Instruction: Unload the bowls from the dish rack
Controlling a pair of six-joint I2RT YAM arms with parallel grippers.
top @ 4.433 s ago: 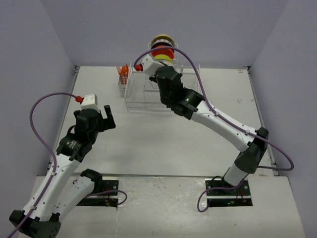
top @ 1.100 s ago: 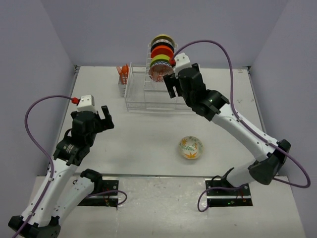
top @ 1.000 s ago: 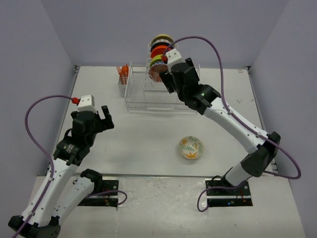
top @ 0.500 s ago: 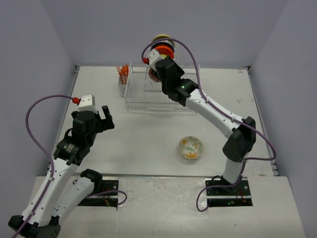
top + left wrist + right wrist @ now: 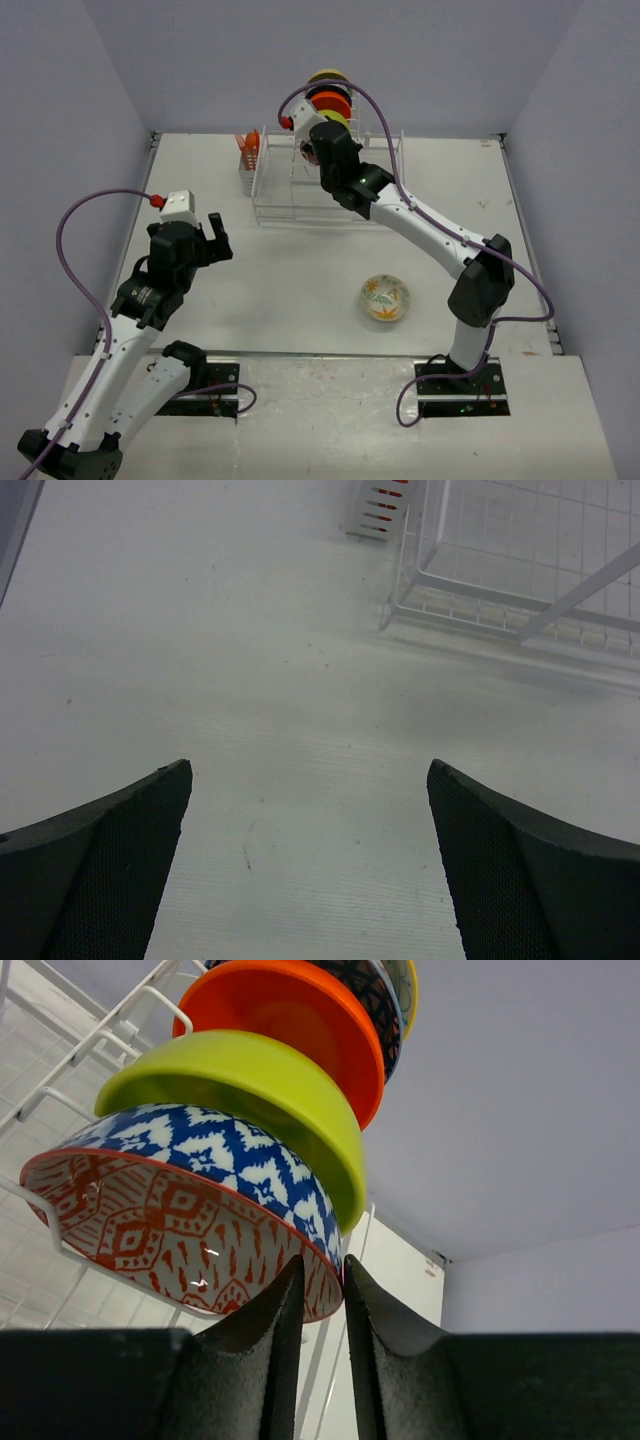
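Evidently mid-pick at the dish rack [image 5: 285, 192], which sits at 12 o'clock on the table [image 5: 280, 290]. The right end effector [image 5: 322, 1260] has its fingers close together astride the lower rim of the red-white patterned bowl [image 5: 170, 1220], one finger against the red-printed inside and one against the blue-and-white outside. It looks clamped, though I cannot tell how firm the hold is. In the wrist view the bowl's body spreads from the fingertips toward 10 o'clock, so the grip sits at roughly 4 o'clock on its rim. The bowl stands on edge at the front of the row. Behind it, nested close, are the lime green bowl [image 5: 250, 1090], the plain orange bowl [image 5: 290, 1020] and the blue patterned bowl [image 5: 375, 990]. A yellow-centred bowl [image 5: 328, 77] closes the row at the far end. Seen from above, the row's axis runs 6 to 12 o'clock, open faces toward 6. Likely exit is up and back toward 6 o'clock, clear of the wire dividers and the green bowl's lip. The orange-leaf bowl [image 5: 386, 298] is already out, upright on the table at about 4 o'clock. The left end effector [image 5: 308, 770] has its fingers wide apart and empty, near 8 o'clock, well apart from the rack. The right arm is plainly the nearer.
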